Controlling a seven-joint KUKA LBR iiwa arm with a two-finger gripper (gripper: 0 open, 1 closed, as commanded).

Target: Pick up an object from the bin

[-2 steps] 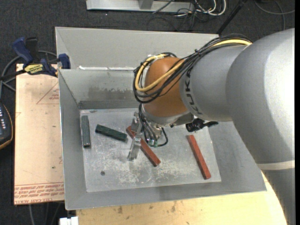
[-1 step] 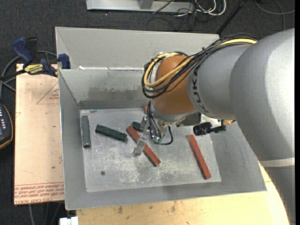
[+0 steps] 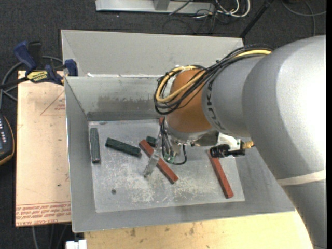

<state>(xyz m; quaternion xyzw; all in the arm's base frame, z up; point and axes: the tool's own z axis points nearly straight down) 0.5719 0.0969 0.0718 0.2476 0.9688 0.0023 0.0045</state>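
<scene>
Your pincer was down by the red bar, middle of the bin; couldn't tell if it was open.

The bin holds a grey bar, green bar, middle red bar and right red bar.

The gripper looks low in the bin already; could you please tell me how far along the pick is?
Done: the approach. The gripper is down in the middle of the bin, right at the red-brown bar lying diagonally. In hand: nothing is visibly lifted; that bar lies on the floor. Left: grasping and lifting. The dark green bar, grey bar and right-hand red bar lie apart from it.
</scene>
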